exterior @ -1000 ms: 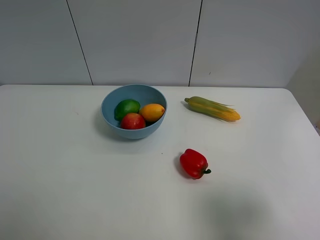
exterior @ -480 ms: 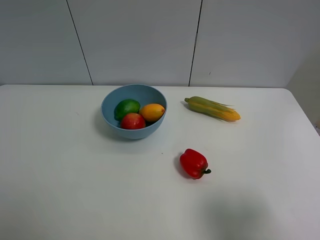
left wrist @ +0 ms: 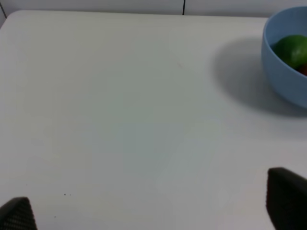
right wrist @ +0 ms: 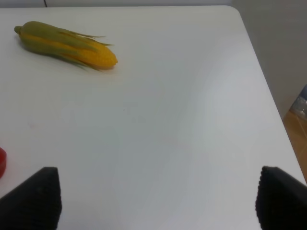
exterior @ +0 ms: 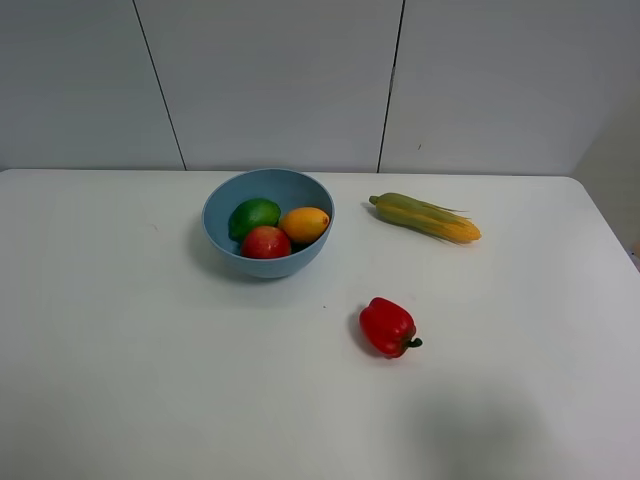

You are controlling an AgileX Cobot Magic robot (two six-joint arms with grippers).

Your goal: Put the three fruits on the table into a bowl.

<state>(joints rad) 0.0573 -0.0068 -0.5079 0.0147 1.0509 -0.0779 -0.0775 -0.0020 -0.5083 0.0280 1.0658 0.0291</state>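
Both sets of fingers, left and right, spread wide over bare desk at the frame bottom, the pepper lies centre-right, and beyond it the bowl holds lime, apple and mango, with corn upper right.

No text, label, brand, number or sign can be read in any of the views; the surfaces that show are all plain and unmarked.
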